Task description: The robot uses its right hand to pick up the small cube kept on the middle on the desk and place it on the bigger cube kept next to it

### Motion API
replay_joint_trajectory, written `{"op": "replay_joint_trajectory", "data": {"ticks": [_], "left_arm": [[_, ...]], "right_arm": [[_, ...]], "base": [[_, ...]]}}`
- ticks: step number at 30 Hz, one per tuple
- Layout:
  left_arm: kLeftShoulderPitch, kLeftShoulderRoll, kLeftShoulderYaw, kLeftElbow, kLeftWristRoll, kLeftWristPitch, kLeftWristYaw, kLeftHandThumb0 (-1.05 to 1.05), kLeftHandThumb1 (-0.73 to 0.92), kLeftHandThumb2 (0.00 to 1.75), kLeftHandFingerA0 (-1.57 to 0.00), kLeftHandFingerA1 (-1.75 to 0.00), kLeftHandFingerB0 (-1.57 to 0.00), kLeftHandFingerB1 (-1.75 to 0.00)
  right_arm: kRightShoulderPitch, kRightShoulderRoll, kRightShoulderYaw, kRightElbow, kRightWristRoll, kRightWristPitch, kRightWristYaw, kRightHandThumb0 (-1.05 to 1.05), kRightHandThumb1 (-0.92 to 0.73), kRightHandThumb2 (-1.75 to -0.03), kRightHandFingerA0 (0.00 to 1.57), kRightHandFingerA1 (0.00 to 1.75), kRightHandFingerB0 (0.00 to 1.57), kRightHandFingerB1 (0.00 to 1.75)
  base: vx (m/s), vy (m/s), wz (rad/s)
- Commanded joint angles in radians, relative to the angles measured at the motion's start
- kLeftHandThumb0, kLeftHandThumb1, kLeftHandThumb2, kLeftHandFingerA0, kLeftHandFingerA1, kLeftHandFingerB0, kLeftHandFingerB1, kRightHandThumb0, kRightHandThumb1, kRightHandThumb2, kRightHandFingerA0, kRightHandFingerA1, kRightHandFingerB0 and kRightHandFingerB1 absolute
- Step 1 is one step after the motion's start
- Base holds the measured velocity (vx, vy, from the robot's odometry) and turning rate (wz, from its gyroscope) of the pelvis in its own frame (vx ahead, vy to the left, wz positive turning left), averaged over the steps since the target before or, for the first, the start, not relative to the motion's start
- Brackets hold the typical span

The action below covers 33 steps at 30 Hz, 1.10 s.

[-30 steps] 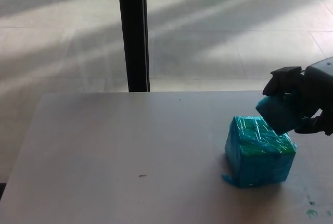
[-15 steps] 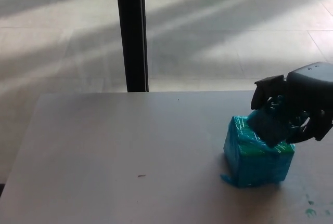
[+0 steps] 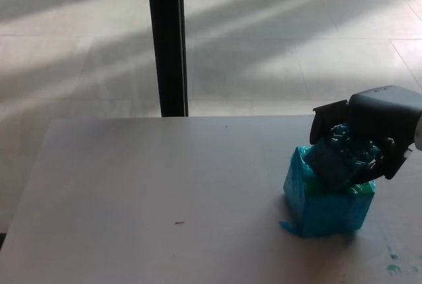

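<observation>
- Scanning from the left, you see the grey table (image 3: 151,192); its left edge slants off the frame and its near edge is cut by the bottom of the picture.
- Your left hand does not show anywhere.
- Behind the table a black post (image 3: 166,40) stands upright, its top cut off by the frame, with sunlit floor tiles (image 3: 297,47) beyond it.
- You can make out a tiny dark speck (image 3: 179,223) on the bare tabletop; what it is cannot be told.
- Right of centre sits the bigger cube (image 3: 324,203), teal and wrapped in shiny film, resting on the table. Its top face is mostly hidden.
- The small cube (image 3: 343,155) lies over that top face, in shadow and dark, so you cannot tell whether it touches the bigger cube or hangs just above it.
- Your right hand (image 3: 362,136) comes in from the right edge, its wrist cut off by the frame. Its black fingers (image 3: 324,119) are closed around the small cube, holding it; the fingertips on the far side are hidden.
- At the bottom right corner you see a few teal smudges (image 3: 394,267) on the table.
</observation>
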Motion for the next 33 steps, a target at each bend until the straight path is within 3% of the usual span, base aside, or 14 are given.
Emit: {"op": "replay_joint_trajectory", "data": {"ticks": [1, 2, 3, 4, 8, 9, 10, 11, 12, 13, 19, 20, 21, 33], "left_arm": [[0.001, 0.019, -0.004, 0.005, 0.002, -0.021, 0.007, -0.82, 0.8, 0.65, -0.39, -0.37, -0.26, -0.31], [0.001, 0.019, -0.002, 0.006, 0.0, -0.021, 0.004, -0.81, 0.8, 0.65, -0.38, -0.37, -0.26, -0.31], [-0.001, 0.018, 0.001, 0.008, -0.004, -0.017, 0.006, -0.82, 0.63, 0.98, -0.31, -0.49, -0.21, -0.44], [-0.001, 0.018, 0.003, 0.007, -0.006, -0.013, 0.007, -0.82, 0.79, 0.65, -0.38, -0.36, -0.26, -0.31], [0.001, 0.02, 0.001, 0.001, -0.004, -0.014, 0.005, -0.82, 0.79, 0.65, -0.4, -0.37, -0.27, -0.31], [0.001, 0.02, 0.001, 0.001, -0.004, -0.013, 0.005, -0.82, 0.79, 0.65, -0.4, -0.37, -0.27, -0.31], [0.005, 0.02, -0.001, -0.001, -0.003, -0.02, -0.001, -0.82, 0.8, 0.65, -0.39, -0.37, -0.26, -0.31], [0.004, 0.019, 0.002, -0.002, -0.006, -0.014, -0.002, -0.81, 0.8, 0.65, -0.38, -0.36, -0.26, -0.31], [0.004, 0.019, 0.002, -0.003, -0.007, -0.013, -0.002, -0.81, 0.8, 0.65, -0.38, -0.36, -0.26, -0.31], [0.006, 0.02, 0.001, -0.002, -0.006, -0.019, -0.008, -0.81, 0.8, 0.65, -0.37, -0.36, -0.26, -0.31], [0.005, 0.02, -0.005, -0.007, 0.0, -0.02, -0.002, -0.82, 0.8, 0.65, -0.37, -0.37, -0.25, -0.31], [0.002, 0.019, 0.002, -0.001, -0.007, -0.016, 0.0, -0.82, 0.63, 0.98, -0.31, -0.5, -0.21, -0.45], [0.001, 0.02, 0.0, 0.003, -0.005, -0.019, 0.0, -0.83, 0.79, 0.65, -0.37, -0.37, -0.25, -0.31], [0.019, 0.009, 0.003, 0.003, -0.006, -0.03, 0.007, -0.83, 0.78, 0.64, -0.42, -0.42, -0.3, -0.32]], "right_arm": [[-0.026, -0.001, 0.013, -0.015, -0.031, 0.091, 0.077, -0.26, -0.7, -0.7, 0.74, 1.44, 0.66, 0.61], [-0.027, -0.006, 0.014, -0.019, -0.03, 0.096, 0.094, -0.28, -0.74, -0.65, 0.74, 1.22, 0.56, 0.47], [-0.025, -0.011, 0.013, -0.025, -0.021, 0.105, 0.117, -0.32, -0.73, -0.62, 0.74, 0.96, 0.44, 0.38], [-0.023, -0.012, 0.01, -0.027, -0.012, 0.114, 0.132, -0.36, -0.71, -0.62, 0.7, 0.85, 0.34, 0.34], [-0.018, -0.028, 0.029, -0.064, -0.056, 0.134, 0.148, -0.52, -0.67, -0.62, 0.16, 0.44, 0.14, 0.28], [-0.018, -0.028, 0.029, -0.068, -0.055, 0.138, 0.149, -0.52, -0.67, -0.62, 0.16, 0.44, 0.14, 0.28], [-0.016, -0.026, 0.028, -0.066, -0.053, 0.138, 0.144, -0.59, -0.55, -0.78, 0.06, 0.47, 0.05, 0.37], [-0.017, -0.03, 0.033, -0.075, -0.067, 0.129, 0.136, -0.63, -0.43, -0.83, 0.0, 0.24, 0.01, 0.33], [-0.017, -0.03, 0.034, -0.078, -0.069, 0.13, 0.136, -0.63, -0.43, -0.83, 0.0, 0.24, 0.01, 0.33], [-0.024, -0.036, 0.047, -0.091, -0.089, 0.117, 0.137, -0.81, -0.44, -0.76, 0.0, 0.01, 0.11, 0.14], [-0.033, -0.041, 0.044, -0.134, -0.081, 0.102, 0.171, -0.92, -0.53, -0.85, 0.0, 0.0, 0.04, 0.03], [-0.032, -0.037, 0.043, -0.136, -0.08, 0.101, 0.171, -0.92, -0.54, -0.86, 0.0, 0.0, 0.05, 0.05], [-0.031, -0.037, 0.041, -0.145, -0.077, 0.104, 0.178, -0.91, -0.54, -0.88, 0.0, 0.0, 0.07, 0.08], [-0.056, -0.063, 0.016, -0.204, -0.073, 0.103, 0.233, -0.87, -0.51, -0.86, 0.0, 0.03, 0.0, 0.05]], "base": [[0.0, 0.0, 0.0], [0.0, 0.0, 0.0], [0.0, 0.0, 0.0], [0.0, 0.0, 0.0], [0.0, 0.0, 0.0], [0.0, 0.0, 0.0], [0.0, 0.0, 0.0], [0.0, 0.0, 0.0], [0.0, 0.0, 0.0], [0.0, 0.0, 0.0], [0.0, 0.0, 0.0], [0.0, 0.0, 0.0], [0.0, 0.0, 0.0], [0.0, 0.0, 0.0]]}}
